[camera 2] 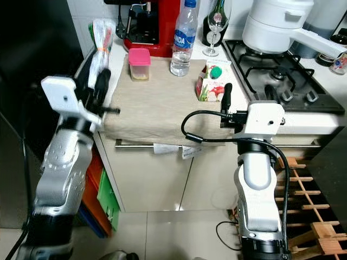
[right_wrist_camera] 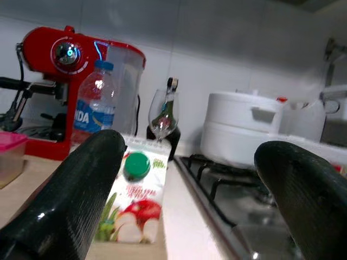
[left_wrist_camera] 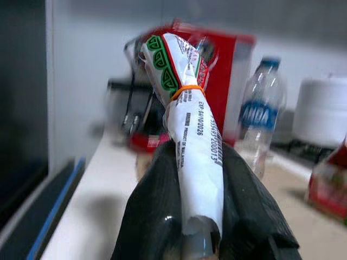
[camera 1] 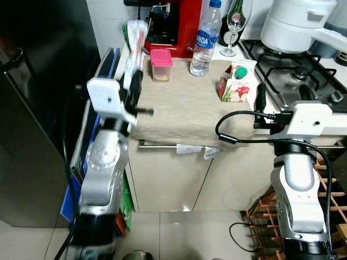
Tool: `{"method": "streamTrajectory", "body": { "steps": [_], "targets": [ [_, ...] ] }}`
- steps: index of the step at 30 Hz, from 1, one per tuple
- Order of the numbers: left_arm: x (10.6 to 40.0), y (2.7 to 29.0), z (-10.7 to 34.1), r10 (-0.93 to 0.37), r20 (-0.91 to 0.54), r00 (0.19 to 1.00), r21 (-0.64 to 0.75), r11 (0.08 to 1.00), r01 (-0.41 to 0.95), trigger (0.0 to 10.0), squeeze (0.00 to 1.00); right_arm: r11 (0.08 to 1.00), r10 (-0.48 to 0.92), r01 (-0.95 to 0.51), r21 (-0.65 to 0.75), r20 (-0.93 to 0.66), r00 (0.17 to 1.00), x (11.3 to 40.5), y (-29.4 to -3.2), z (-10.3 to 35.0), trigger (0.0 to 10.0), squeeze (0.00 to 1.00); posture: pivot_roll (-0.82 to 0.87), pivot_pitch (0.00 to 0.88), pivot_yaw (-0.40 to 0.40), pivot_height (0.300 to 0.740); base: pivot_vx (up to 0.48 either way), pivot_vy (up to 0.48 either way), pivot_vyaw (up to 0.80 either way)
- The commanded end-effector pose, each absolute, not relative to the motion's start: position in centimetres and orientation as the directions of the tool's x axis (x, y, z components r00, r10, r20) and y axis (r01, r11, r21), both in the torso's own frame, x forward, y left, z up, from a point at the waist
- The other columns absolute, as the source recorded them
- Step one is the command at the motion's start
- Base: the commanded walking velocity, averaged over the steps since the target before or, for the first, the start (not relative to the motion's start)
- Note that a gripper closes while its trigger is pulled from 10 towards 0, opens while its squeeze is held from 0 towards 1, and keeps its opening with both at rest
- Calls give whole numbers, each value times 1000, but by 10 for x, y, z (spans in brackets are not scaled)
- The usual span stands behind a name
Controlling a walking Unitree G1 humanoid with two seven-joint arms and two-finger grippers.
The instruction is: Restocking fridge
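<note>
Left gripper (left_wrist_camera: 198, 216) clamping rolled snack packet (left_wrist_camera: 190, 135) upright over counter's left edge. Right gripper (right_wrist_camera: 184, 184) hanging wide open, holding nothing, juice carton (right_wrist_camera: 135, 197) standing just ahead.

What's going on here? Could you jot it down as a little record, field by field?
Place: kitchen counter beside a gas stove
Left hand: shut on a rolled food packet tied with an orange band, held over the counter's left edge
Right hand: open, empty, pointing at the juice carton
On the counter: water bottle, pink-lidded tub, wine glass, red coffee machine
On the stove: white pot
</note>
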State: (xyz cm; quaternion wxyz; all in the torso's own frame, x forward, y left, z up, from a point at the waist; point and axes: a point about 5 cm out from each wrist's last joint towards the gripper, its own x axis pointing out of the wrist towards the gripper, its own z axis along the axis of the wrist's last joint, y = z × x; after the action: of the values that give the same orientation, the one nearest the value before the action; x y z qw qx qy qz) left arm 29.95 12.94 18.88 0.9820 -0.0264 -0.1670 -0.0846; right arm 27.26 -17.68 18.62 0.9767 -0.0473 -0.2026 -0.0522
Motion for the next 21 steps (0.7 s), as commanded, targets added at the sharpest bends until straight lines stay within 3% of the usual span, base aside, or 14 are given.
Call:
{"method": "streamTrajectory", "body": {
  "steps": [1, 6, 21],
  "targets": [
    [297, 122, 206, -168, 388, 906, 0, 983, 182, 10000, 0, 993, -75, 103, -56, 371, 926, 273, -176, 178, 10000, 86, -77, 0, -26, 740, 0, 0, 0],
    [299, 124, 206, -159, 373, 914, -5, 985, 173, 10000, 0, 997, -55, 70, -26, 373, 926, 280, -169, 179, 10000, 86, -79, 0, -21, 740, 0, 0, 0],
    [304, 115, 204, -146, 353, 924, -22, 986, 165, 10000, 0, 999, -20, 33, -30, 357, 934, 282, -169, 178, 10000, 82, -106, 0, -18, 740, -315, 0, 0]
  ]
}}
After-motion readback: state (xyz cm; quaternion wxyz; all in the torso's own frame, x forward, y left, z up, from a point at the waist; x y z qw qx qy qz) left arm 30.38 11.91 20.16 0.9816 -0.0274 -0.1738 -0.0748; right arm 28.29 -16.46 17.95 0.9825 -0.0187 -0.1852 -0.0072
